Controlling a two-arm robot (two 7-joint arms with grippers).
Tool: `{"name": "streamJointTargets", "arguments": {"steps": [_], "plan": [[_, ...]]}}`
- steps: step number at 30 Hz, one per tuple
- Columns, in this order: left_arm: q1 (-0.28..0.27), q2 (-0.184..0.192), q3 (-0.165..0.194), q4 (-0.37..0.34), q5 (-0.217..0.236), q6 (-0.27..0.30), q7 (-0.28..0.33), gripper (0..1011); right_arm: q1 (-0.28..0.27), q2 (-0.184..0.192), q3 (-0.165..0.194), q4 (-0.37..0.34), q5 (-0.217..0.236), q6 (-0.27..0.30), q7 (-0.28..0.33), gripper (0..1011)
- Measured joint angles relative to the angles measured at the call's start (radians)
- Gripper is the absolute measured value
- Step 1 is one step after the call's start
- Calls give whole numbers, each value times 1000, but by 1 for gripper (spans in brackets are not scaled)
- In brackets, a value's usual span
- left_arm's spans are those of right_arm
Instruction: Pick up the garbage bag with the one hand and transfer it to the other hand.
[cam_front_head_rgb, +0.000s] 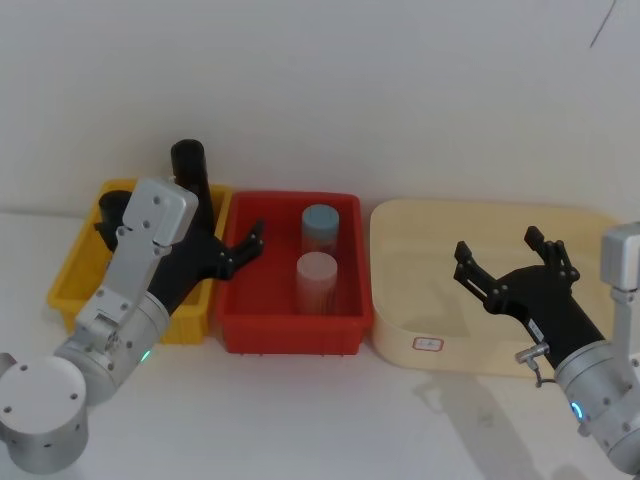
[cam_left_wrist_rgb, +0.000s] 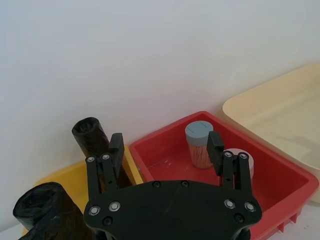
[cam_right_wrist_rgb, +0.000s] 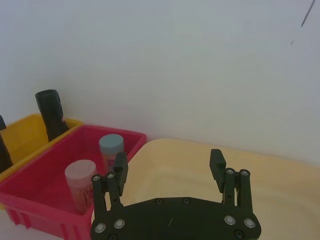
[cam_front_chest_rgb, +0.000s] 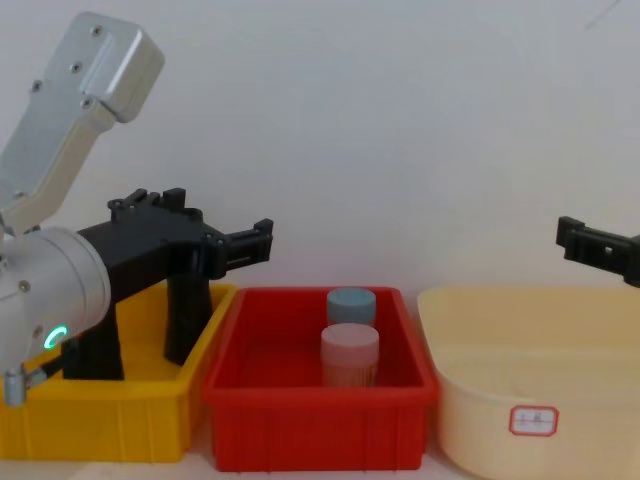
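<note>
Three containers sit in a row along the back edge of the tabletop (cam_front_head_rgb: 300, 420), against the wall. The yellow bin (cam_front_head_rgb: 75, 270) is toward the left edge, the red bin (cam_front_head_rgb: 290, 325) is in the middle, and the cream tray (cam_front_head_rgb: 392, 340) is toward the right edge. The tray carries a small label (cam_front_head_rgb: 428, 343) on its front wall.

Yellow bin: two black rolled garbage bags stand in it. The back roll (cam_front_head_rgb: 188, 165) is upright with a slight tilt, and its top rises above the bin rim near the wall. The front roll (cam_left_wrist_rgb: 45, 210) stands nearer the robot, partly hidden by the left arm. I cannot tell which of the two is the marked one.

Red bin: two clear jars of thin sticks stand one behind the other. The blue-lidded jar (cam_front_head_rgb: 321, 222) is at the back and the pale-lidded jar (cam_front_head_rgb: 316, 272) is just in front of it.

The left gripper (cam_left_wrist_rgb: 166, 146), on the arm with the green ring (cam_front_head_rgb: 146, 355), hangs above the shared rims of the yellow and red bins. Its jaws are spread wide and empty. One finger is just beside the back roll; I cannot tell if they touch. The other finger is over the red bin.

The right gripper (cam_front_head_rgb: 498, 243), on the arm with the blue ring (cam_front_head_rgb: 577, 408), hovers above the cream tray. Its jaws are also spread wide and hold nothing. It is well apart from both rolls.
</note>
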Motion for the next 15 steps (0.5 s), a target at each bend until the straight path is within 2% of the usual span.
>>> {"name": "streamJointTargets", "arguments": {"steps": [15], "plan": [[0, 0, 0, 0, 0, 0, 0, 1001, 0, 0, 0, 0, 0, 0, 0, 1001]]}}
